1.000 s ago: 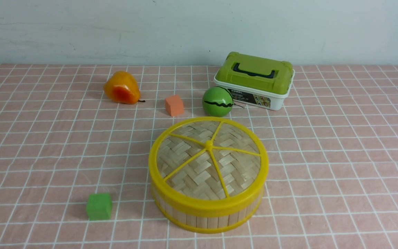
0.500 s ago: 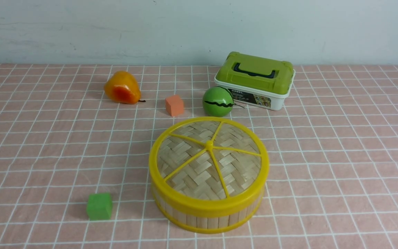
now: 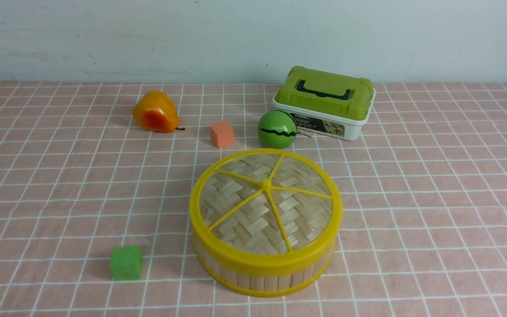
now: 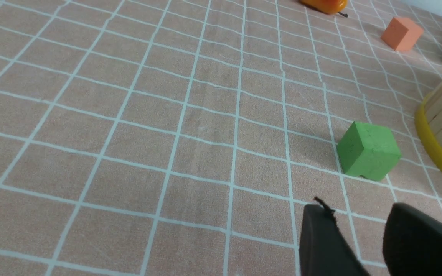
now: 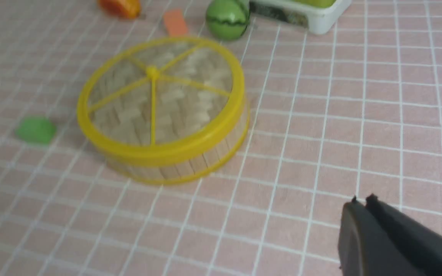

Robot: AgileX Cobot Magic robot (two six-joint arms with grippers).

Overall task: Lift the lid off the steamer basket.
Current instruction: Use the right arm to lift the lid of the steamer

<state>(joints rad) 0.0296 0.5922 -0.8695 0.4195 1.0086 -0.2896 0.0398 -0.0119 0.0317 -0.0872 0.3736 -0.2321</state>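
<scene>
Lid (image 3: 266, 198): sitting on the basket (image 3: 262, 276).
Left gripper (image 4: 359, 218): jaws apart, empty.
Right gripper (image 5: 362, 201): jaws together, empty.

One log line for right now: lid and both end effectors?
lid: seated on steamer basket | left end effector: open, empty, near green cube | right end effector: shut, empty, apart from lid

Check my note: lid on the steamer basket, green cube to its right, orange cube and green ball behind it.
One slip: the front view shows the green cube left of the steamer basket, not right. The lid is on it; the orange cube and green ball lie behind it.
</scene>
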